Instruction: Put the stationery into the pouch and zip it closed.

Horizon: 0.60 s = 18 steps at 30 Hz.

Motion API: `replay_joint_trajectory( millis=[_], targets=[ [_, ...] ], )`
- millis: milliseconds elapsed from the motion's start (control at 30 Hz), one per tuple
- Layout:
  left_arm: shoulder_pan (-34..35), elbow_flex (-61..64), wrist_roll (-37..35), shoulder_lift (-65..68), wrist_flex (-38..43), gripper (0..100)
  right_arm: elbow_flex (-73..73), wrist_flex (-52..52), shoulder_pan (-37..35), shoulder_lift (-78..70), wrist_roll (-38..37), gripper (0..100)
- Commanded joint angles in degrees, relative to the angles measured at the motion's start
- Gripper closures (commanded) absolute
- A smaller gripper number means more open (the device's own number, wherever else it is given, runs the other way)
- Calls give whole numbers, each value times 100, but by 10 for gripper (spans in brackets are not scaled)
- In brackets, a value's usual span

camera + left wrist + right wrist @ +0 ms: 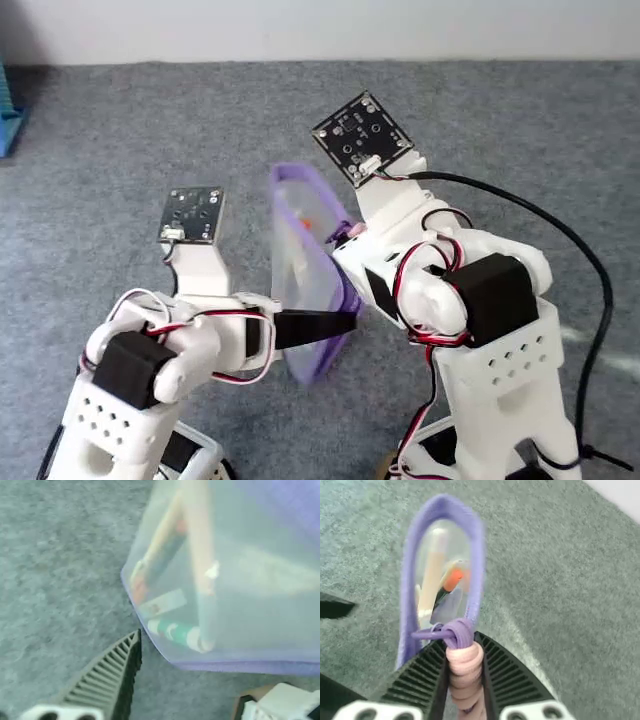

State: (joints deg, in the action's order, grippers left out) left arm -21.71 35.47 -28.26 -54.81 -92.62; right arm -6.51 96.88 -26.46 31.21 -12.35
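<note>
Pouch (303, 262), stationery (167, 592) inside, stands edgewise over the grey surface (120, 140). Right gripper (462, 643) jaws clamp its pink zipper pull (464, 672); left gripper (335, 327) jaws are open near its lower end.

The pouch (300, 270) is showing milky, translucent sides with a purple trim running round its edge. Inside it, the stationery (167, 602) is showing through in pale wood, orange, green and white. The zipper pull (465, 670) is showing pale pink and ribbed, with a purple cord (456, 632) knotted to it. The right gripper (463, 647) is showing black, ridged faces above white housings. The left gripper (318, 327) is showing black too. The left arm (150, 370) and right arm (500, 350) are showing white shells, black motors and red, white and black wires. The tabletop (120, 130) is showing mottled grey carpet, and a blue object (8, 110) is sitting at its far left edge.
</note>
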Motion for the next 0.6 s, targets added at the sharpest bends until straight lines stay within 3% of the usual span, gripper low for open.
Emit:
replay_joint_trajectory(
  millis=[0,167,400,567],
  targets=[
    [431,-505,431,53,-466,468,-105,84,180,48,-70,991],
    [914,-1033,1116,53,-686,522,-334,277,31,75,-70,991],
    [923,-1464,1591,44,-721,587,-343,268,-356,66,-26,991],
    [211,-1719,1169,44,-782,536,-343,224,-479,13,273,991]
  ],
)
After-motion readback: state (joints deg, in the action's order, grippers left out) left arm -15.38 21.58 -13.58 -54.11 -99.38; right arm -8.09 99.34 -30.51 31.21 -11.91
